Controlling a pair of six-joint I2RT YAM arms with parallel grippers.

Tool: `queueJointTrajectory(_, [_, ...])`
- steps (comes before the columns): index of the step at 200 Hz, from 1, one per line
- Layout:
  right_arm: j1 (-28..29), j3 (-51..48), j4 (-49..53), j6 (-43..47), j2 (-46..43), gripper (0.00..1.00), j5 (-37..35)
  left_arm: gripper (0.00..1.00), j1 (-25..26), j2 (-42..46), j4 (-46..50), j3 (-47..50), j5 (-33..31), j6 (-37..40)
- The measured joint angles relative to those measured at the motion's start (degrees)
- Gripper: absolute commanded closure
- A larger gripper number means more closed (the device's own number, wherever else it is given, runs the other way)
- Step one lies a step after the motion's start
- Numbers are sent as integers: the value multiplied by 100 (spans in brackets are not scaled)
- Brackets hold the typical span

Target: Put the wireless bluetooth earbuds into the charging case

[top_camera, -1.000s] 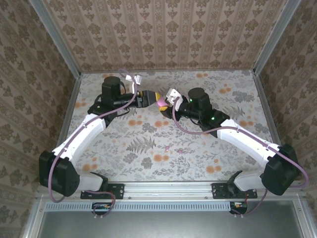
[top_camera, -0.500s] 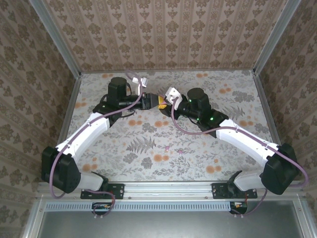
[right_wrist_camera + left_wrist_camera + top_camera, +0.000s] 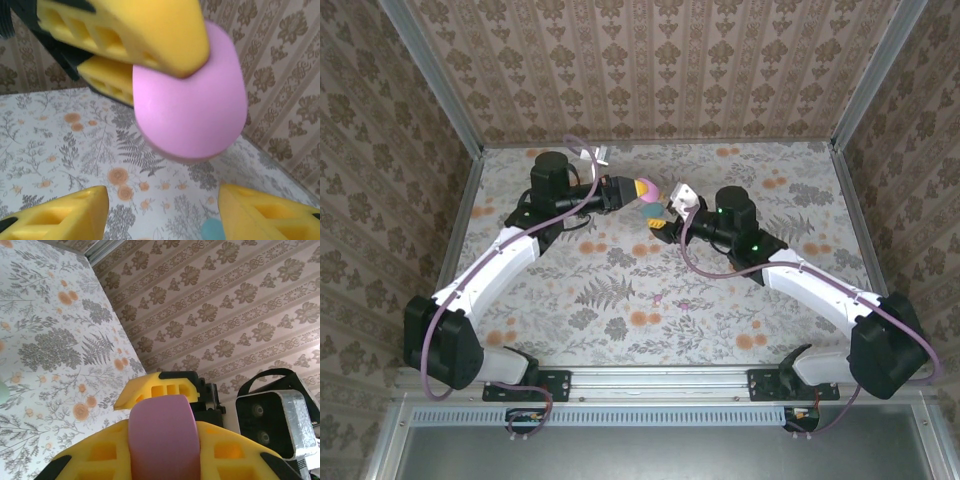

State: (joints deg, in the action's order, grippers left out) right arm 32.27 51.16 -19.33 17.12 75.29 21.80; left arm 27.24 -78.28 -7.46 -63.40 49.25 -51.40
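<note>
One pink case (image 3: 647, 186), clamped in left hand (image 3: 631, 191)

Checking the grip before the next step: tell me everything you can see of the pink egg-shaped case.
The pink case is a smooth, rounded, egg-shaped shell that looks like matte pastel plastic. No seam, lid line or opening shows. It is held in the air above the floral table, pinched on two sides between the yellow fingers of the left gripper, with its rounded end sticking out past their tips. The open right gripper sits just below without touching it.
</note>
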Motion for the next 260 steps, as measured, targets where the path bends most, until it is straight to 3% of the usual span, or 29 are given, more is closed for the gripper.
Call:
queueJointTrajectory(65, [-26, 151, -625, -26, 59, 41, 186, 87, 0, 2, -245, 74, 70, -315])
queueJointTrajectory(130, [-52, 249, -800, 26, 249, 56, 293, 87, 0, 2, -262, 92, 153, -409])
queueJointTrajectory(171, [-76, 249, -879, 15, 247, 49, 354, 86, -2, 57, -330, 122, 151, -413])
queueJointTrajectory(203, [-76, 249, -920, 22, 245, 51, 358, 86, -4, 118, -345, 155, 142, -413])
queueJointTrajectory(260, [-90, 247, -981, -7, 245, 45, 365, 86, -33, 153, -361, 212, 129, -411])
